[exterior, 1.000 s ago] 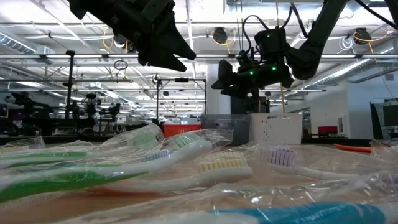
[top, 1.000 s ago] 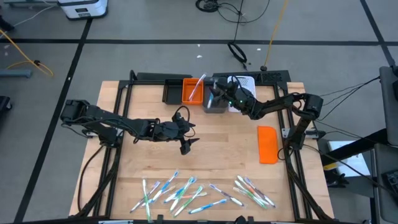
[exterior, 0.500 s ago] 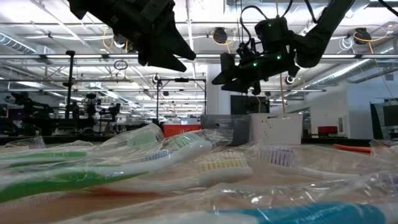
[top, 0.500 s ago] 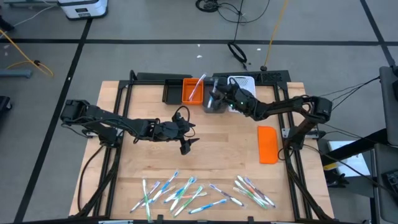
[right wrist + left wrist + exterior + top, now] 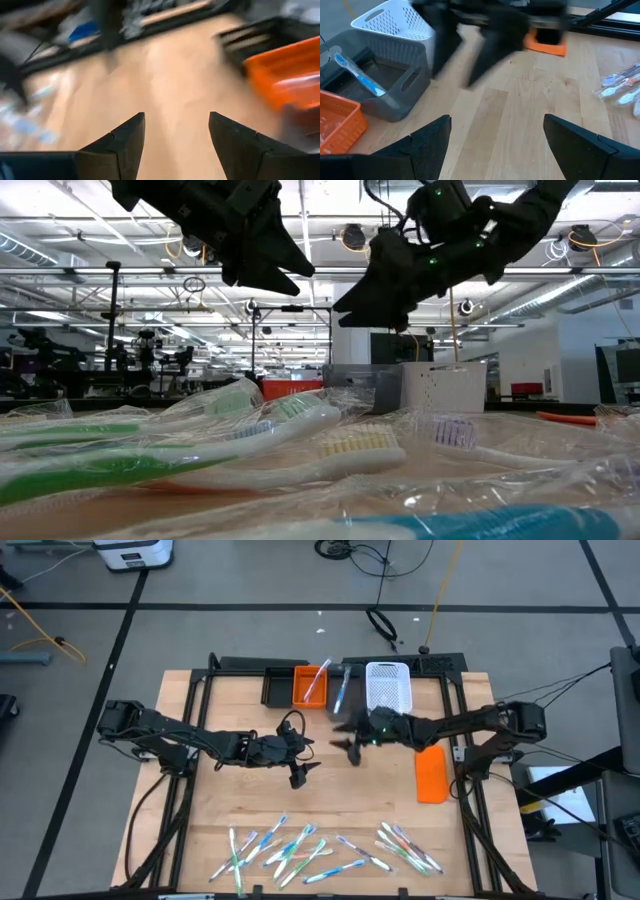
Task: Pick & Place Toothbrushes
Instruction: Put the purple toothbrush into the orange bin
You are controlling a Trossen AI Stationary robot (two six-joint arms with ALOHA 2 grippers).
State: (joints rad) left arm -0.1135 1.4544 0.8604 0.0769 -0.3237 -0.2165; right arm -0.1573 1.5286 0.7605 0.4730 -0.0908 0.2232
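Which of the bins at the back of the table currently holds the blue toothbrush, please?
The grey bin, standing between the orange bin and the white basket; the blue toothbrush leans inside it.

A wooden table (image 5: 330, 800) carries a grey bin (image 5: 380, 92) at its far edge, flanked by an orange bin (image 5: 305, 687) and a white perforated basket (image 5: 388, 685); an orange block (image 5: 430, 772) lies nearer.
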